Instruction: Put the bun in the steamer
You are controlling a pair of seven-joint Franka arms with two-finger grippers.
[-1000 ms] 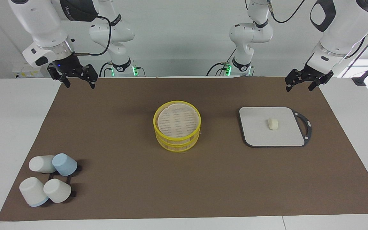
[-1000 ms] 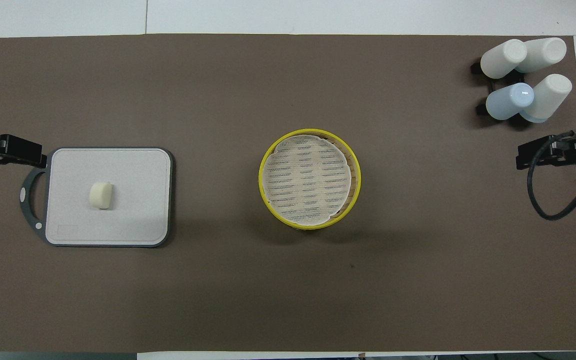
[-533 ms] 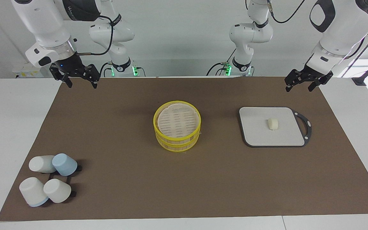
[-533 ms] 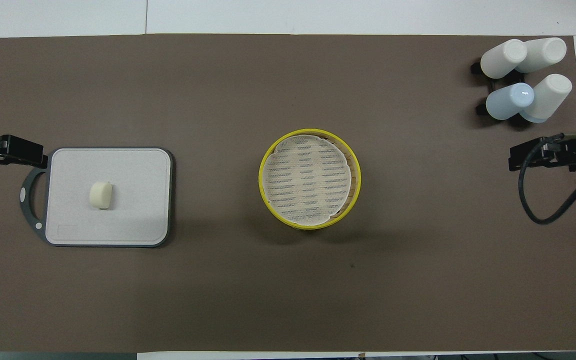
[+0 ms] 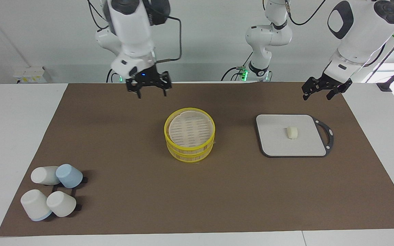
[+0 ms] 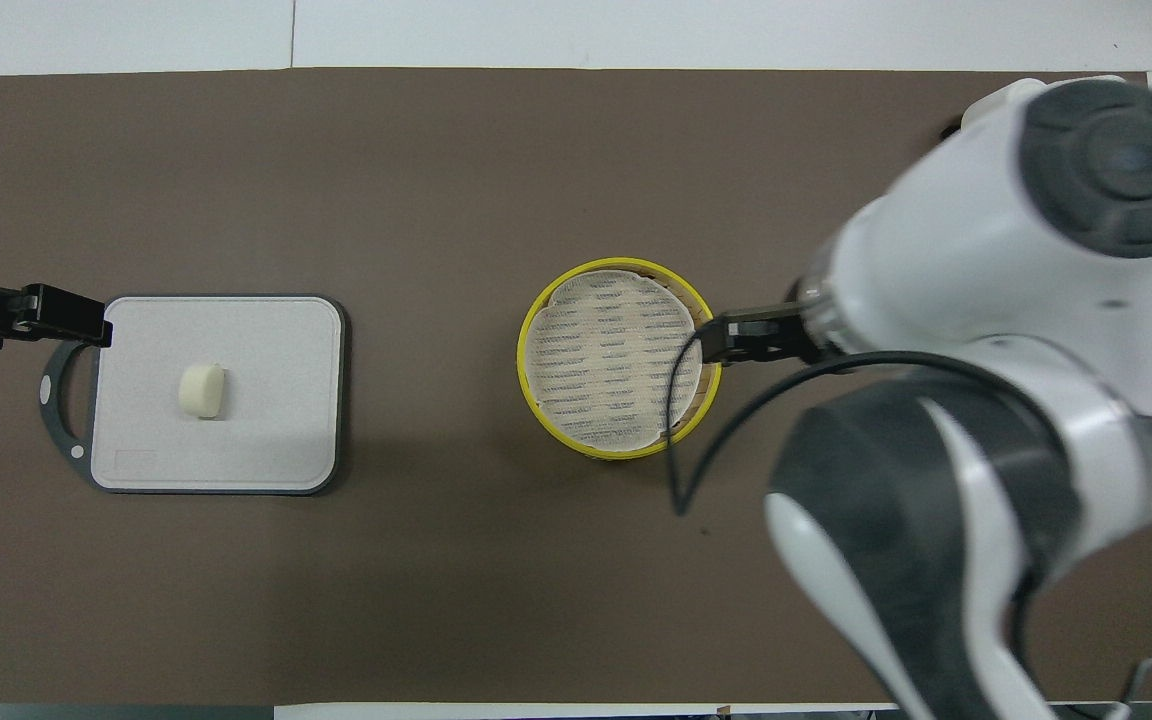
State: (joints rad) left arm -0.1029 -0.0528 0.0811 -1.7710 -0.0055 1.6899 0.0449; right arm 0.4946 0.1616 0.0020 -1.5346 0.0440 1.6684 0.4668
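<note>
Cream-white and small, the bun [image 5: 292,132] is lying on the grey board [image 5: 275,143] toward my left arm's end of the desk [image 5: 197,239], untouched and well apart from the steamer [image 5: 189,135]. That yellow-rimmed steamer is sitting in the middle of the brown mat [image 5: 132,205], two tiers stacked, with a pale slatted top showing and nothing on it. I am holding my right pincer [image 5: 151,89] up in the air over the mat, just beside the steamer on my right arm's side of it; its fingers [image 5: 139,93] are pointing down and standing spread, with nothing between them. From overhead, my right arm is filling much of the view and its pincer tip is showing at the steamer's rim [image 6: 708,345], but it is raised and not touching. I am keeping my left pincer [image 5: 316,91] raised over the mat near the board's handle-end corner farthest from the robots, its fingers parted as well and gripping nothing. Four cups [image 5: 51,193], three white and one blue, are lying tipped in a cluster at the corner of the mat toward my right arm's end, farthest from the robots.
</note>
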